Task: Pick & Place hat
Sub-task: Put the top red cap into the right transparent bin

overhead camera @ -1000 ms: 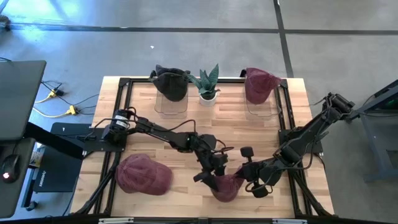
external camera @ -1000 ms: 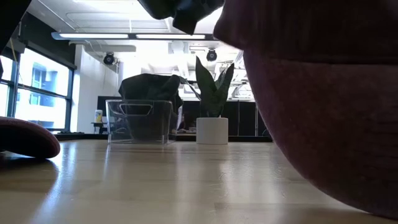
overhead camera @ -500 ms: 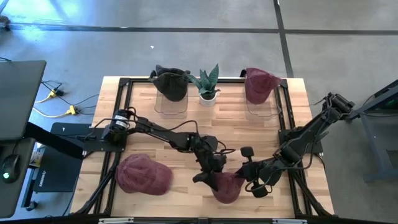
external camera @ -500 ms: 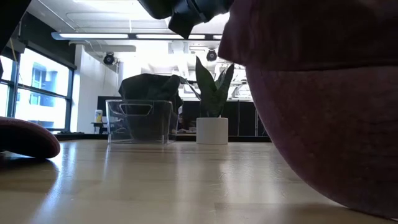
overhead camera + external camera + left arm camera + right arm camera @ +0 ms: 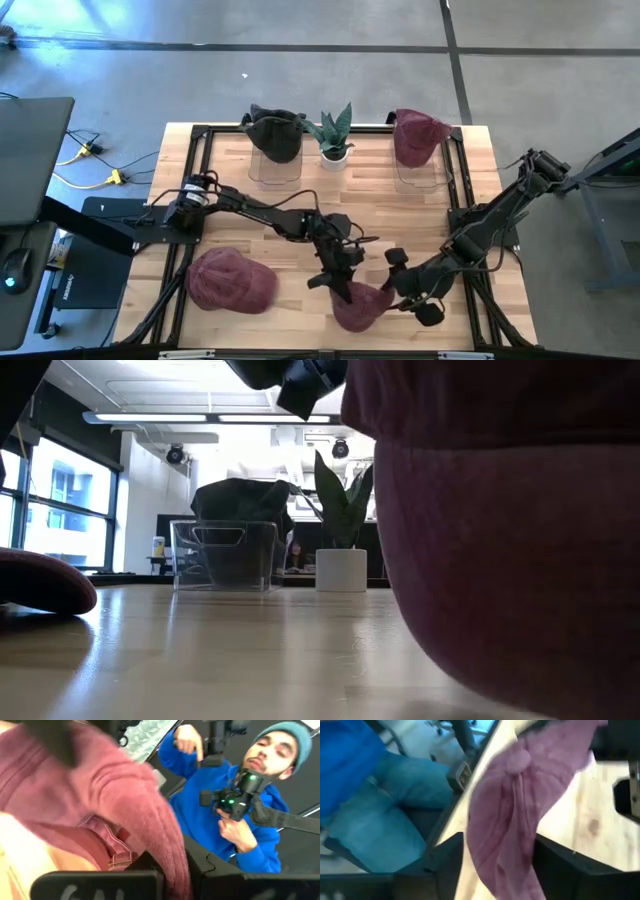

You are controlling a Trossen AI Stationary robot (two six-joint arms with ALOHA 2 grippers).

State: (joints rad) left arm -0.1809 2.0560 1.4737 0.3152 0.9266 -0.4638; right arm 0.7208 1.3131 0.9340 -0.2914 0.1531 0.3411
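Fingers of our left gripper [image 5: 345,287] are pinched together on the maroon hat [image 5: 360,305] at the table's near edge; our right gripper [image 5: 412,285] stands spread beside it, its fingers either side of the cloth. We see pale wood planks [image 5: 430,200] in a black frame, a second maroon hat [image 5: 230,280] lying loose, clear bins [image 5: 222,555] and a potted plant [image 5: 334,135] behind. Beyond sit grey floor, ceiling lights [image 5: 215,417] and a person in blue [image 5: 220,815]. We can see white lettering on our left gripper.
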